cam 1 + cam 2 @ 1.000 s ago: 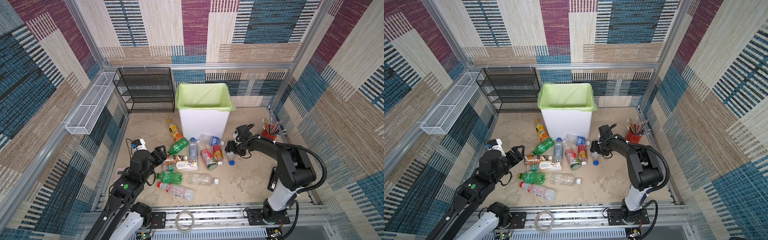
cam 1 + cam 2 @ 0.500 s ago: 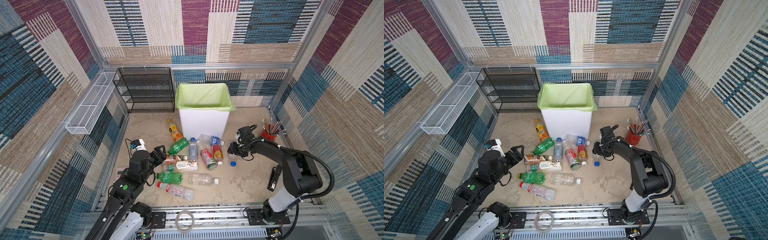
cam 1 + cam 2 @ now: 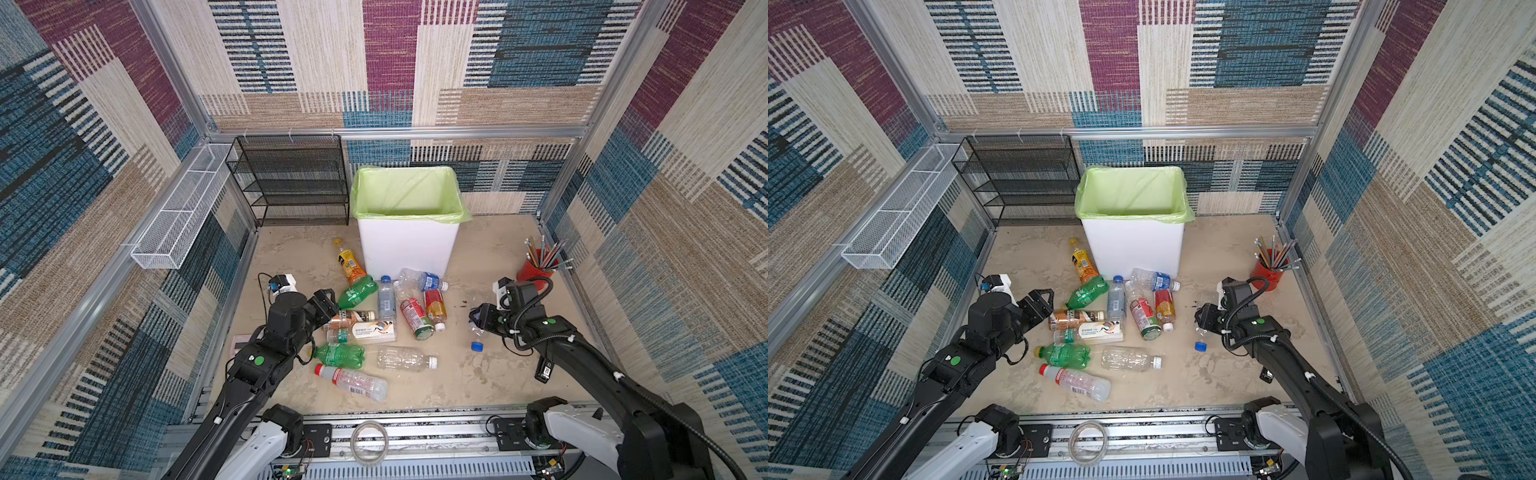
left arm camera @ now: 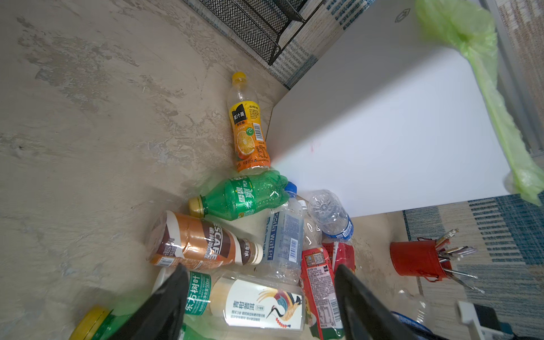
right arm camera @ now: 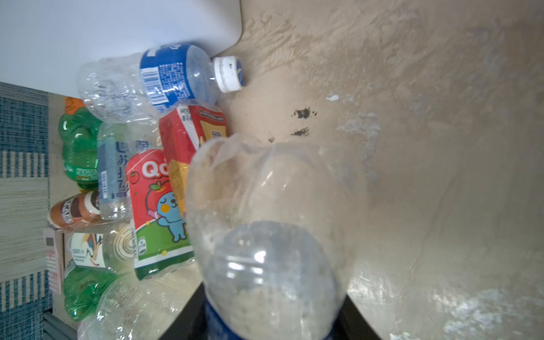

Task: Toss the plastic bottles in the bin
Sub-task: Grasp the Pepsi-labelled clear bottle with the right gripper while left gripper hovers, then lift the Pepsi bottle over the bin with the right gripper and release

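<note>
My right gripper (image 3: 478, 322) (image 3: 1205, 319) (image 5: 270, 315) is shut on a clear plastic bottle (image 5: 265, 212) (image 3: 476, 333), whose blue cap (image 3: 477, 345) points down at the floor, right of the pile. Several plastic bottles (image 3: 386, 309) (image 3: 1117, 307) lie in front of the bin (image 3: 409, 249) (image 3: 1133, 249), a white bin with a green liner. My left gripper (image 3: 326, 300) (image 4: 259, 269) is open at the pile's left edge. Between its fingers lies a white-label bottle (image 4: 256, 306), beyond it a brown coffee bottle (image 4: 200, 244) and a green bottle (image 4: 244, 195).
A black mesh rack (image 3: 291, 183) stands at the back left beside the bin, and a white wire basket (image 3: 178, 220) hangs on the left wall. A red cup of pencils (image 3: 536, 272) stands behind my right arm. A small black object (image 3: 543, 368) lies under that arm.
My right gripper has closed on the clear bottle and drawn back with it toward the front right, away from the pile. The left arm has stayed put.
</note>
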`<state>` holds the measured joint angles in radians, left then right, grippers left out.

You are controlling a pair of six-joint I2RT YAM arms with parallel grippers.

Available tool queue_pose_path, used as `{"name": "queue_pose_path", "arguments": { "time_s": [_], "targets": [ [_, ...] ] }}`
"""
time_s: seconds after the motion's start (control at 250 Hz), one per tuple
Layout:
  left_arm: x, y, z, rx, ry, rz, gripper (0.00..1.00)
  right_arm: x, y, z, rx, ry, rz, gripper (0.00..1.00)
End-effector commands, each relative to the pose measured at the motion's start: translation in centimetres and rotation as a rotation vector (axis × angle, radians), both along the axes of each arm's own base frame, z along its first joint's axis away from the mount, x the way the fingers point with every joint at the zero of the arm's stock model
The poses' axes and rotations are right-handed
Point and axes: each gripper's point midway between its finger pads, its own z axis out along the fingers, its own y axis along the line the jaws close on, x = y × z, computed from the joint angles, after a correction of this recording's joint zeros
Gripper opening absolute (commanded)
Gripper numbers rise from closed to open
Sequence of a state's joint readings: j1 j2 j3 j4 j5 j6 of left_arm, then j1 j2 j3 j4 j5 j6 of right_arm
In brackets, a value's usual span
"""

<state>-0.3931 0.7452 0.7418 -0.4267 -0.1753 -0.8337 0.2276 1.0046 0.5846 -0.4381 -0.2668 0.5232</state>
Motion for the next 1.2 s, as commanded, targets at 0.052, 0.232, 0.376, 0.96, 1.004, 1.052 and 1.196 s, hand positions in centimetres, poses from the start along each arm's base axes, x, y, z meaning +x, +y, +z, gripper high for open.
{"name": "queue_pose_path", "arguments": {
  "time_s": [0.052,0.232,0.376,0.96,1.004,1.052,1.196],
  "targets": [
    [0.7,-0.9,1.3,-0.017,-0.031,-0.033,0.78,-0.6,1.0,4.3,0.136,-0.184,0.011,0.44],
    [1.0,-1.1,1.7,-0.019,-0.038,-0.041,0.78,-1.4,0.8,12.6,0.226,-0.519,0.017,0.43],
    [1.0,-1.1,2.2,-0.014,-0.05,-0.047,0.78,-0.6,0.2,19.5,0.256,-0.722,-0.019,0.41],
    [0.2,0.2,4.2,-0.014,-0.119,0.0,0.78,14.6,5.7,52.6,0.234,-1.181,0.15,0.82],
    [0.1,0.4,4.2,-0.012,-0.122,0.008,0.78,13.3,5.0,53.9,0.22,-1.22,0.131,0.82],
    [0.1,0.6,4.1,-0.001,-0.123,0.017,0.78,12.0,4.4,54.6,0.209,-1.244,0.122,0.82],
    [0.4,0.8,4.2,0.021,-0.131,0.021,0.79,9.3,2.1,54.7,0.144,-1.257,0.051,0.81]
  ]
}}
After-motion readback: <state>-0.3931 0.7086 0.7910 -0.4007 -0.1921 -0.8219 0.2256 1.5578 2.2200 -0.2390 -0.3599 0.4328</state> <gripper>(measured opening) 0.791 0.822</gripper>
